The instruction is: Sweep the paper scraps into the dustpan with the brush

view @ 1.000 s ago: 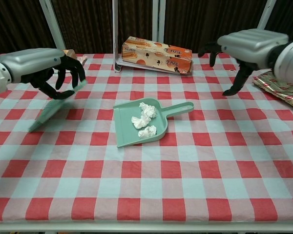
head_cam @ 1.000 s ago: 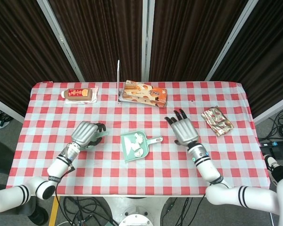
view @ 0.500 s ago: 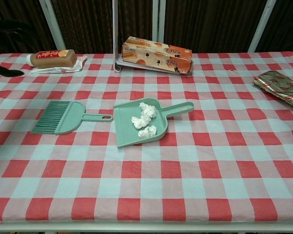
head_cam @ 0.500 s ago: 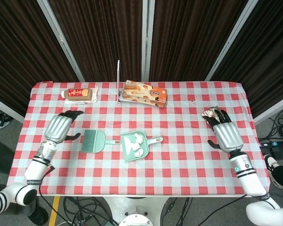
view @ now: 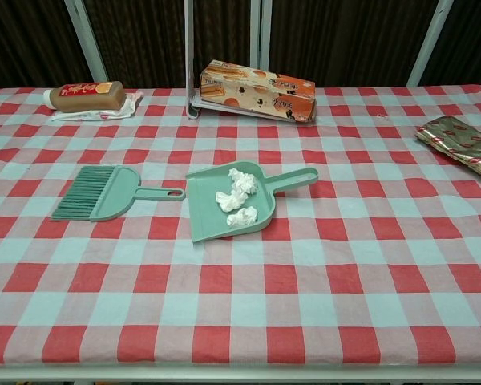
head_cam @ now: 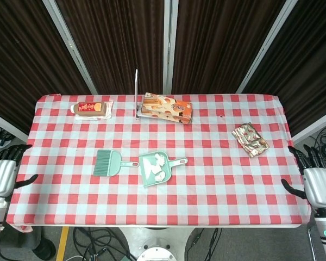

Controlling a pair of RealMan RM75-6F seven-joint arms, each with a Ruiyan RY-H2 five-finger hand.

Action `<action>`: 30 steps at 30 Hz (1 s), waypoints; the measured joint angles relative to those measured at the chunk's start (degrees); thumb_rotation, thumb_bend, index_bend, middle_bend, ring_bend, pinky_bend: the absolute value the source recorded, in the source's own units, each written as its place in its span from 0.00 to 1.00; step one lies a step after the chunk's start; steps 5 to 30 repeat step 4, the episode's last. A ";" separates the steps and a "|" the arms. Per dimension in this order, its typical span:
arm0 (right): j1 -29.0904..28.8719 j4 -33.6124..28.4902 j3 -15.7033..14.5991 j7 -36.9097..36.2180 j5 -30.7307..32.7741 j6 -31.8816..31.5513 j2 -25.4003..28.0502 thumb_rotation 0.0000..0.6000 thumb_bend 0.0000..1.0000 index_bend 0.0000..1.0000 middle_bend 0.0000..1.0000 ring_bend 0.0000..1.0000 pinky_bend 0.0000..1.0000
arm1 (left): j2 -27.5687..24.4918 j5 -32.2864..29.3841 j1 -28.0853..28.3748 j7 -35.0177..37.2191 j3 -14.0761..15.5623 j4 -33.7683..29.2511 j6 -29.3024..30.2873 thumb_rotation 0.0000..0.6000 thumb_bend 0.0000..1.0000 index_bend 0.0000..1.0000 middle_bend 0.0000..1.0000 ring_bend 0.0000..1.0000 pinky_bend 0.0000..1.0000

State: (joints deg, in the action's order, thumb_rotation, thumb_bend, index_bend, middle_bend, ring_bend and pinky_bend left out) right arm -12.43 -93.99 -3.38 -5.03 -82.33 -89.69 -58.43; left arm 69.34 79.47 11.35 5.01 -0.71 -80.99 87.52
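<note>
White crumpled paper scraps are contained in the green plastic dustpan; the green brush lies just beside. Both robot hands, left and right, are held spread, empty, off the surface. No labels can be read.

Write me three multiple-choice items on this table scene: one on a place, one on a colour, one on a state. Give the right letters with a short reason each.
1. Where do the crumpled white paper scraps lie?
A. on the cloth beside the brush
B. inside the mint-green plastic dustpan
C. on the orange snack box

2. What colour is the flat hand brush?
A. mint green
B. red
C. black

3. What holds the brush?
A. the left hand
B. the right hand
C. nothing

Answers: 1 B, the scraps sit in the pan's tray. 2 A, it matches the dustpan. 3 C, the brush lies flat on the checked cloth, while the left hand and right hand hang off the table's sides with fingers apart.
</note>
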 measured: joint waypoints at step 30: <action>2.11 1.88 -0.42 -1.93 -1.56 -0.77 -0.57 1.00 0.16 0.08 0.19 0.00 0.00 | -0.40 0.33 -3.60 -0.56 1.60 -1.02 1.95 1.00 0.12 0.19 0.20 0.17 0.23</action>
